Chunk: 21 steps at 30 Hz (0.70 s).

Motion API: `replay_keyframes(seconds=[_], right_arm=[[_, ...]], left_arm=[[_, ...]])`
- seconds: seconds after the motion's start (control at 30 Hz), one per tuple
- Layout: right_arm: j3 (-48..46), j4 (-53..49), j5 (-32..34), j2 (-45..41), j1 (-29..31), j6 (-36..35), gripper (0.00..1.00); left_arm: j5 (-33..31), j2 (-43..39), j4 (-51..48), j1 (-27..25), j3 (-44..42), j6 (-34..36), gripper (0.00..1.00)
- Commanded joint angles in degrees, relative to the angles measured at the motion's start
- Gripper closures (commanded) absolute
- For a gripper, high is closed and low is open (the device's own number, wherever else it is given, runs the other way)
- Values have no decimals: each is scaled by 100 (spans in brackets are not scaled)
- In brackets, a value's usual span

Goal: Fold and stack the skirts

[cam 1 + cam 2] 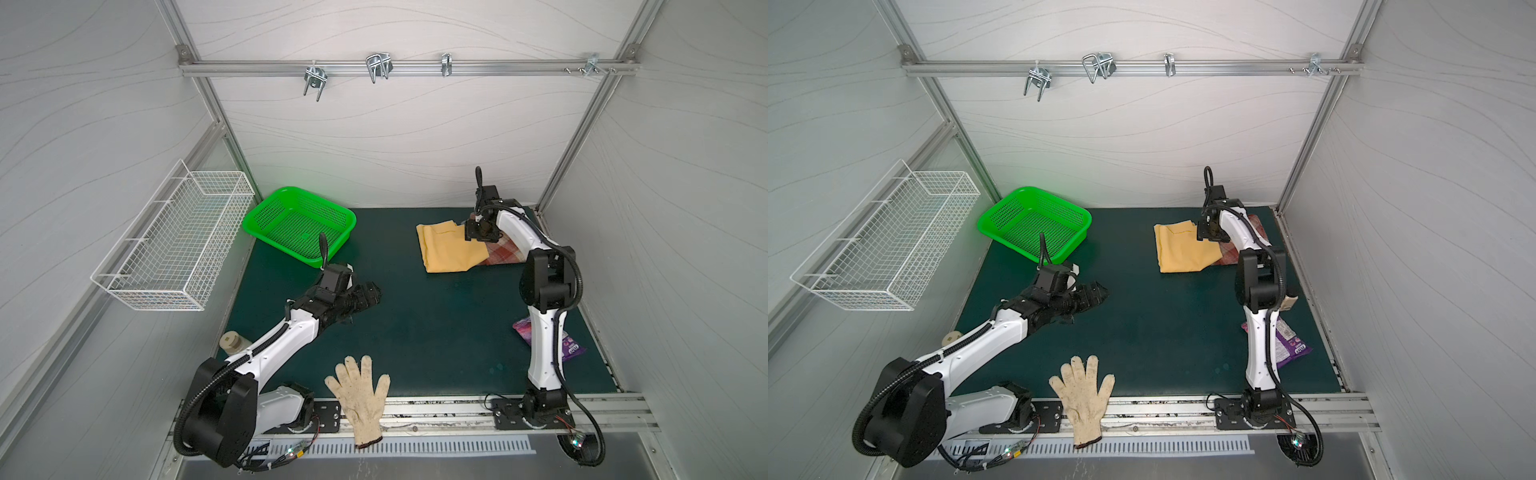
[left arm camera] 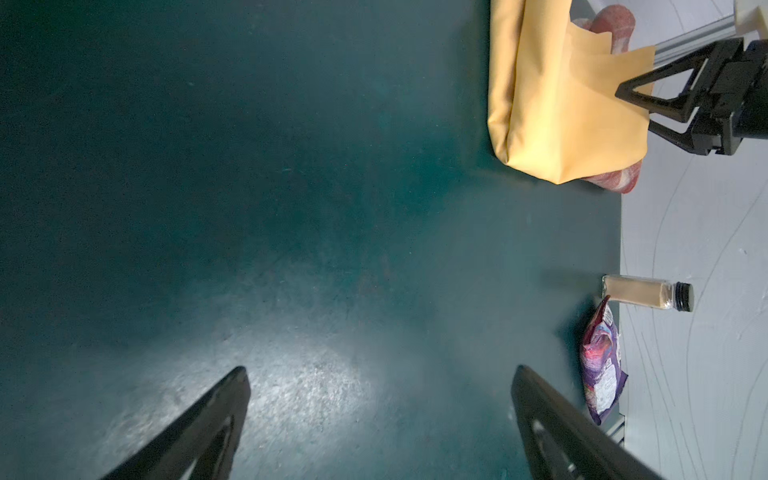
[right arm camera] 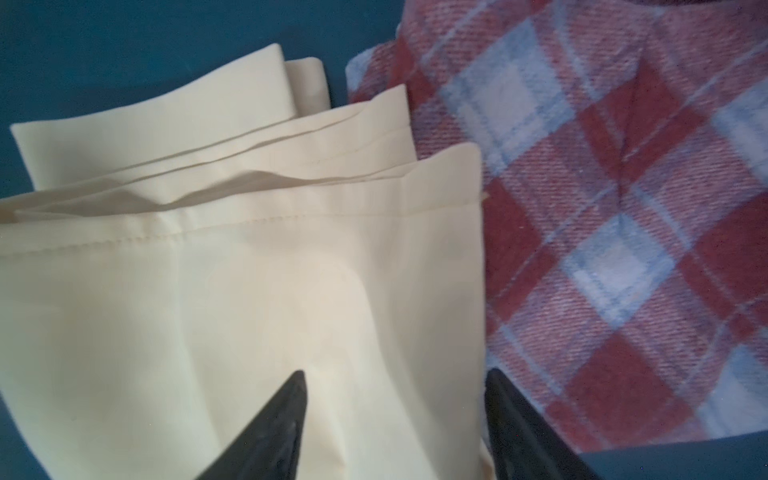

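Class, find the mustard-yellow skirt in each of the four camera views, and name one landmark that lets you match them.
Top view: the yellow skirt lies right of centre on the green mat, overlapping the plaid skirt.
Top view: same spot, right of centre, far side.
Left wrist view: across the mat from the camera.
Right wrist view: close up, filling much of the picture.
Shared landmark: the plaid skirt, right beside it in every view.

No legible text anywhere; purple packet (image 1: 1292,345) print (white logo patch) too blurred to read.
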Motion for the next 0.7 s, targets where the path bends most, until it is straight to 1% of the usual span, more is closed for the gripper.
replay_keyframes(seconds=[0.0, 0.03, 0.17, 0.27, 0.33, 0.4, 0.47, 0.57, 0.67], right_arm=[[46, 104, -325, -250, 20, 17, 23], [84, 114, -402, -314, 27, 31, 2], [102, 88, -651, -650, 15, 215, 1], [-261, 248, -812, -1006, 5, 440, 1], [-784, 514, -910, -1375, -8, 763, 1], [-1578, 1133, -1254, -1850, -53, 1079, 1], [-2308, 1715, -1531, -2294, -88, 1436, 1], [-2998, 2078, -1699, -2783, -90, 1533, 1], [-3415, 2104, -1736, -3147, -113, 1524, 1]], left_arm=[[-19, 184, 155, -186, 444, 39, 1], [-22, 300, 168, -248, 575, 85, 1], [209, 1009, 89, -301, 1245, 95, 1], [364, 1583, 273, -304, 1677, -19, 1], [467, 2063, 278, -331, 2152, -19, 1], [601, 2633, 141, -370, 2711, 26, 1], [559, 3176, -79, -454, 3291, 97, 1], [631, 3981, -181, -529, 4047, 127, 1], [935, 4700, -129, -546, 4737, 90, 1]])
